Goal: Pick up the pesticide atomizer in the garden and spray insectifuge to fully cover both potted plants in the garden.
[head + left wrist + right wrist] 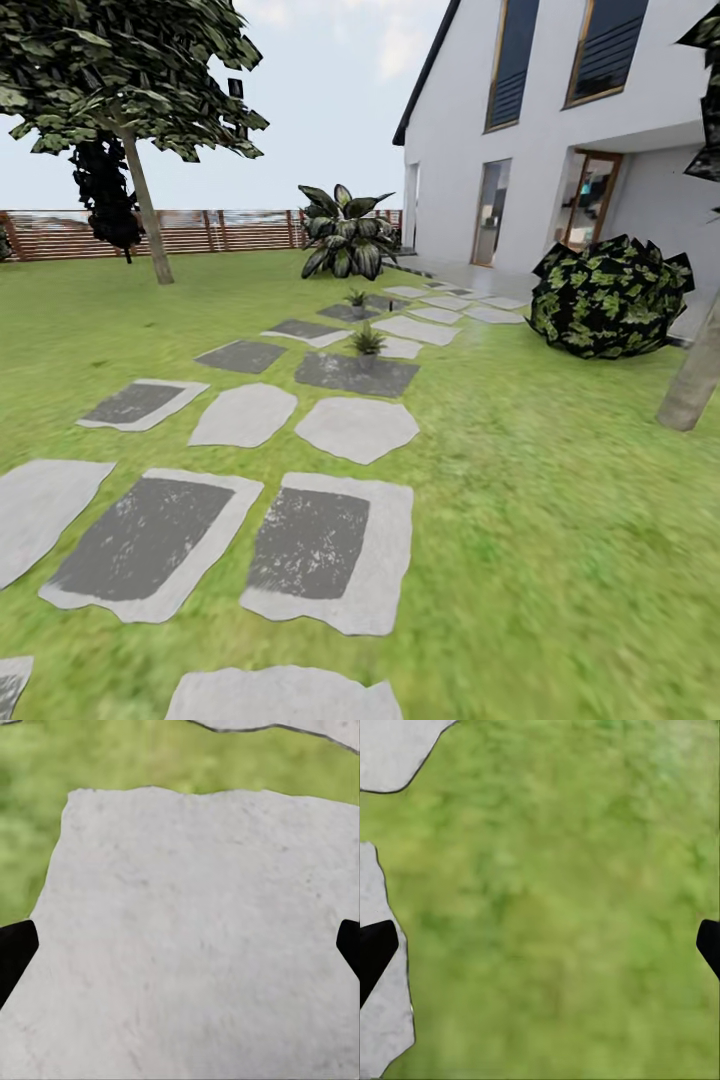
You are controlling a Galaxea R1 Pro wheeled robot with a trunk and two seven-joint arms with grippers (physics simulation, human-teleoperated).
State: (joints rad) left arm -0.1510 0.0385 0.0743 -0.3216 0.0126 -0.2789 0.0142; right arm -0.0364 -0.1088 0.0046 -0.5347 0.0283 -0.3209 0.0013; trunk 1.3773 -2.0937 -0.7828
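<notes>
Two small potted plants stand along the stepping-slab path in the head view: the nearer rosette [368, 342] sits at the far edge of a dark slab, the farther one [356, 298] is a few slabs behind it. The pesticide atomizer is too small to make out from here. My left gripper [180, 952] is open over a pale grey slab [202, 930], with nothing between its black fingertips [13, 952]. My right gripper [540, 952] is open over lawn [562, 892], also holding nothing.
Grey stepping slabs [320, 545] lead across the lawn toward a white house [540, 130]. A large striped-leaf plant [345, 235] stands behind the path, a dark bush [610, 295] at right, a tree [135, 130] and slat fence [200, 232] at left.
</notes>
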